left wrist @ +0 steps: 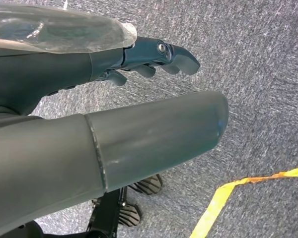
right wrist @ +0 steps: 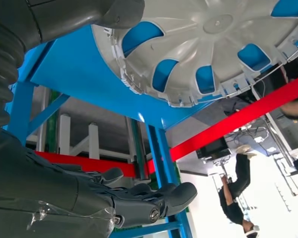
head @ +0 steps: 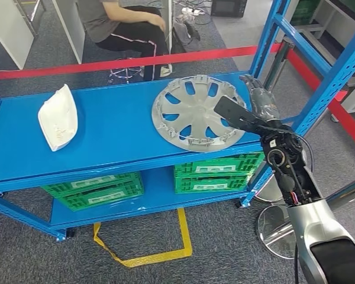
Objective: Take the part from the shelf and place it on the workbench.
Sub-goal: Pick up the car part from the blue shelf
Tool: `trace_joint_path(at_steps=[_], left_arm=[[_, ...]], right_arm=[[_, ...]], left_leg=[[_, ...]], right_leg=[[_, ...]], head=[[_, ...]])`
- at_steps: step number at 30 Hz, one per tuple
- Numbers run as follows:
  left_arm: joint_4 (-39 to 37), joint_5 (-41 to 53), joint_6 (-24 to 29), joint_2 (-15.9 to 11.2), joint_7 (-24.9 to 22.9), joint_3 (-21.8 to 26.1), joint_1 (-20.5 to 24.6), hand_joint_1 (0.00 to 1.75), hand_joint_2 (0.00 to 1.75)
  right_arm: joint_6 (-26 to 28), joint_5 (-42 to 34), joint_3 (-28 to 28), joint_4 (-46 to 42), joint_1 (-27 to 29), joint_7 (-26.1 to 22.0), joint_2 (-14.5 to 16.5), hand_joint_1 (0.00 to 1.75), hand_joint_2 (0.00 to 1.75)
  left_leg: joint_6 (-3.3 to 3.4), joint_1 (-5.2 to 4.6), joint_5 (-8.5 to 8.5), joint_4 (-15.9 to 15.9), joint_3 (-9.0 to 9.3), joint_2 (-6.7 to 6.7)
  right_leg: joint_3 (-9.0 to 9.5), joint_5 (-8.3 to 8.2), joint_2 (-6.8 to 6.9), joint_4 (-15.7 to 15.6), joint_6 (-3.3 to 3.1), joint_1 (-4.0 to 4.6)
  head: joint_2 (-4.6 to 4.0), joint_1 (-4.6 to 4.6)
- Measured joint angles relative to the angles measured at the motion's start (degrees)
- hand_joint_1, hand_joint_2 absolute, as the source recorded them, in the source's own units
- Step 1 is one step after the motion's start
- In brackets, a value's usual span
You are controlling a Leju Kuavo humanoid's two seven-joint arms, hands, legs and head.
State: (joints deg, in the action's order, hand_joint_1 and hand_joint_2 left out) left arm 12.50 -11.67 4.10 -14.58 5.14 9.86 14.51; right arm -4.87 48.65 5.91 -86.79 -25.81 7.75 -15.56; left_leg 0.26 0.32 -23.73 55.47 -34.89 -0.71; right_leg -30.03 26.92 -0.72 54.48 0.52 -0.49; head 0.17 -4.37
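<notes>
Left robot hand [left wrist: 113,114] empty, fingers [left wrist: 177,57] extended, grey carpet [left wrist: 260,74], yellow tape [left wrist: 230,201]

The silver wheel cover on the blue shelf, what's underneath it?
The wheel cover lies on the blue shelf, blue showing through its openings. Green crates sit one level below. Anything under its solid parts is hidden.

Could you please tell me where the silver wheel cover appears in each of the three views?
Head view: wheel cover lies flat on the blue shelf, right of centre, beside the right hand.
Left wrist view: not in it.
Right wrist view: wheel cover along the upper edge.
Shared landmark: the blue shelf.
</notes>
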Motion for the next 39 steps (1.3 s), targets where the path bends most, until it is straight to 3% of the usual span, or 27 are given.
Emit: trace_joint_path(at_steps=[14, 25, 39], left_arm=[[0.0, 0.0, 0.0, 0.0, 0.0, 0.0, 0.0, 0.00, 0.00], [0.0, 0.3, 0.0, 0.0, -0.6, 0.0, 0.4, 0.00, 0.00], [0.0, 1.0, -0.3, 0.0, -1.7, 0.0, 1.4, 0.00, 0.00]], right_arm=[[-1.1, 0.2, 0.4, 0.8, -0.2, -0.2, 0.0, 0.00, 1.75], [-3.1, 0.0, 1.4, 6.5, -1.5, -1.0, 0.0, 0.00, 1.75], [-10.2, -8.4, 5.7, 15.6, -3.6, -1.5, 0.2, 0.00, 1.75]], left_leg=[[0.00, 0.08, 0.00, -0.1, 0.10, 0.03], [0.00, 0.07, 0.00, -0.1, 0.10, 0.03], [0.00, 0.08, 0.00, -0.1, 0.11, 0.02]], right_leg=[[0.02, 0.02, -0.01, 0.0, 0.00, 0.10], [0.05, 0.04, 0.00, 0.0, 0.01, 0.09], [0.07, 0.04, 0.02, 0.0, 0.01, 0.09]], head=[[0.00, 0.00], [0.00, 0.01], [0.00, 0.00]])
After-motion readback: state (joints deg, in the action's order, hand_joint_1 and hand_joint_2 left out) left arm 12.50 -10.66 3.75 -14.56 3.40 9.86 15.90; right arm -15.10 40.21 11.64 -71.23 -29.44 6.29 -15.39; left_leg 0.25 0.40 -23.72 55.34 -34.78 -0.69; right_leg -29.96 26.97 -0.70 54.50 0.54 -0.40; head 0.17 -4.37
